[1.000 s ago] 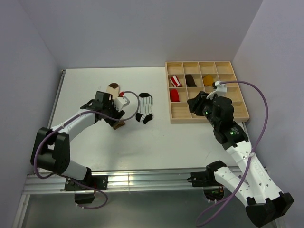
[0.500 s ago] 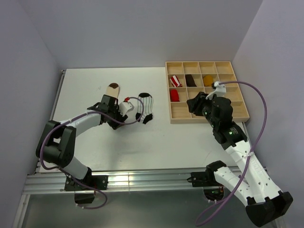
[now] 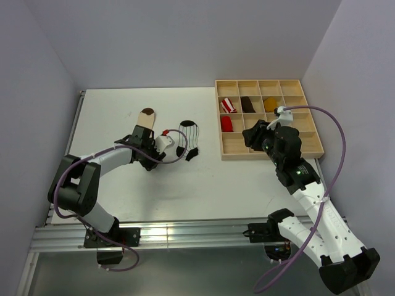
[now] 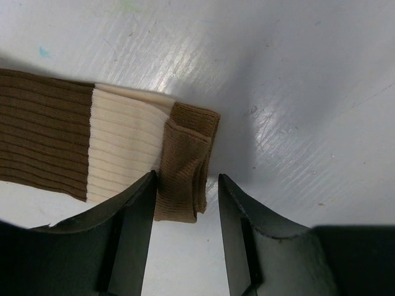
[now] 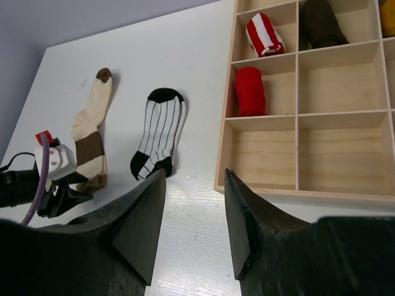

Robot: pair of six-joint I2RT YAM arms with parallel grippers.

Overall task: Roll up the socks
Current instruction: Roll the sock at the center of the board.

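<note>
cream sock [image 4: 123,154]: brown cuff folded over, kinda bunched | left gripper [image 4: 186,180] jaws spread astride the fold | right gripper [image 5: 194,179] jaws spread, empty | toe end cropped in left wrist view

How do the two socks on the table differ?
The cream sock has brown bands and toe; the striped sock is white with thin black lines. The cream sock's brown end is folded, inside the open left gripper; the striped sock lies flat, untouched. Both rest on the table.

Socks [image 5: 159,129] side by side on table [image 5: 185,49]; tray [image 5: 297,115] right of them.
</note>
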